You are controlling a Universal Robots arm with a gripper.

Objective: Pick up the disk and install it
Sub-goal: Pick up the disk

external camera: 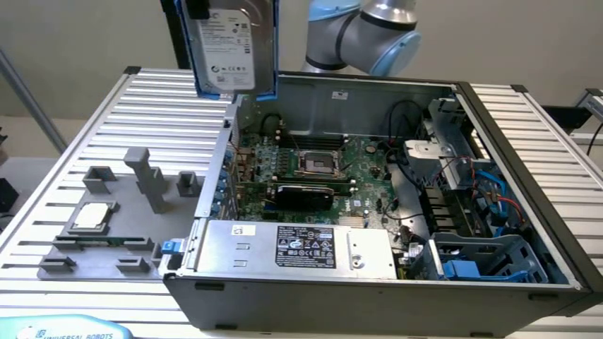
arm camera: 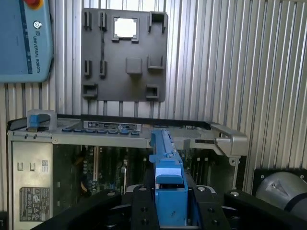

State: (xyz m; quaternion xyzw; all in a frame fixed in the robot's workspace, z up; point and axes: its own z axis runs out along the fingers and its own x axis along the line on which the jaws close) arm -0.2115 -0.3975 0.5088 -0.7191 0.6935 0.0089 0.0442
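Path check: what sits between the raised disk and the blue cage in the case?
In the exterior view, the circuit board with its processor socket, then a cable bundle beside the blue cage. The disk hangs over the case's corner.

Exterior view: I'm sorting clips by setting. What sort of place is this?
Probably a robotics lab bench for computer assembly: an open computer case lies on a ribbed metal table, the gripper holds the disk aloft, and a teach pendant lies beside the case.

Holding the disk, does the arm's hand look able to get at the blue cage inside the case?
Probably yes: the case lies open, nothing covers the blue cage, and the hand holds the disk high above the case. Cables pass close beside it.
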